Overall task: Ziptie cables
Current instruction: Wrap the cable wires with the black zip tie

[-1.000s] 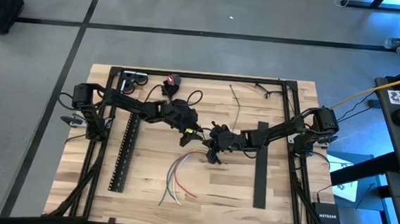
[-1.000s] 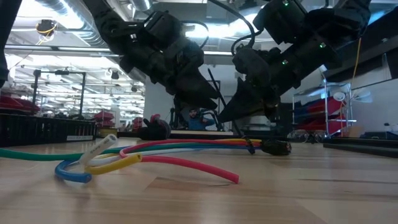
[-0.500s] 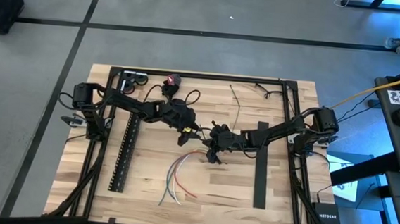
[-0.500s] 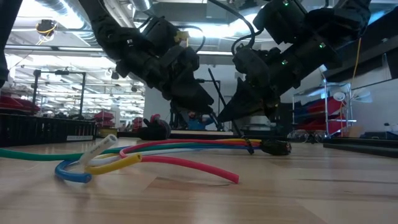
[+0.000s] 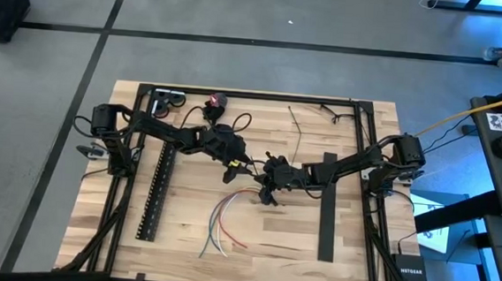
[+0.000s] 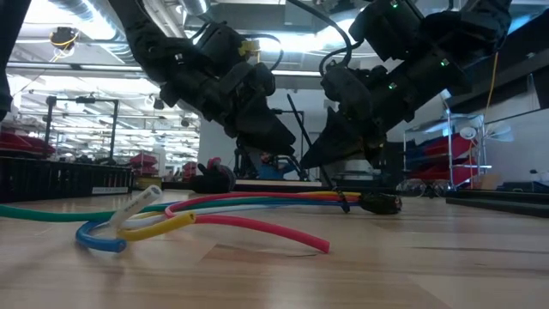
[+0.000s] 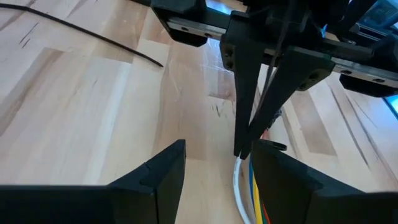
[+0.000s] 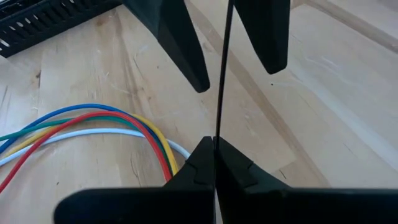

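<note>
Loosely, smooth round cables (image 6: pixel 214 215) curve across pale grained wood table (image 6: pixel 412 266).

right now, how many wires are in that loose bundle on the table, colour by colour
green wire: 1
blue wire: 1
white wire: 1
yellow wire: 1
red wire: 1
total: 5
</note>
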### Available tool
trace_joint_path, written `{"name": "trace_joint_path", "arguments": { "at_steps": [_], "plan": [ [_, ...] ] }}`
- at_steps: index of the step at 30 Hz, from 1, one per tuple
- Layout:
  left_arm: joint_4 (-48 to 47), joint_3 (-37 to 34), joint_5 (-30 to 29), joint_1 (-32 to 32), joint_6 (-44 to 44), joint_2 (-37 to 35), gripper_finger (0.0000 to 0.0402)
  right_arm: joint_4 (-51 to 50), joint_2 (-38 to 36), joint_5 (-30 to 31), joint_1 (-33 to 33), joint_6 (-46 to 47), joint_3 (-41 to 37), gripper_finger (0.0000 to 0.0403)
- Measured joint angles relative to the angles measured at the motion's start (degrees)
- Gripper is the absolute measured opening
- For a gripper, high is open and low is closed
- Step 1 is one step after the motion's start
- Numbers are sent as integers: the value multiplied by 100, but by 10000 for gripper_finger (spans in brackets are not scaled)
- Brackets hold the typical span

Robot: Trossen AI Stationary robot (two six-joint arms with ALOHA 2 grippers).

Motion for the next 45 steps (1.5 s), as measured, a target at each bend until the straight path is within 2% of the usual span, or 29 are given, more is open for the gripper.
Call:
{"name": "trace_joint_path", "arguments": {
  "at_steps": [7,11,17,31,35,41,45],
  "plan": [
    [107,0,-2,0,86,35,175,0,0,0,0,0,0,0],
    [639,6,-3,-25,-154,264,175,1,0,0,0,-1,0,0],
    [694,4,-4,-141,-314,568,175,11,0,-2,0,-3,0,0],
    [1308,7,46,-326,-427,566,170,7,0,-29,0,-249,0,0],
    [1437,7,11,-319,-454,566,127,7,0,-115,0,-244,0,0],
    [1577,9,42,-327,-323,564,15,-1,0,-310,-33,-278,0,4],
    [1543,9,52,-356,-423,530,4,-418,-247,-590,-36,-253,56,31]
  ]
}}
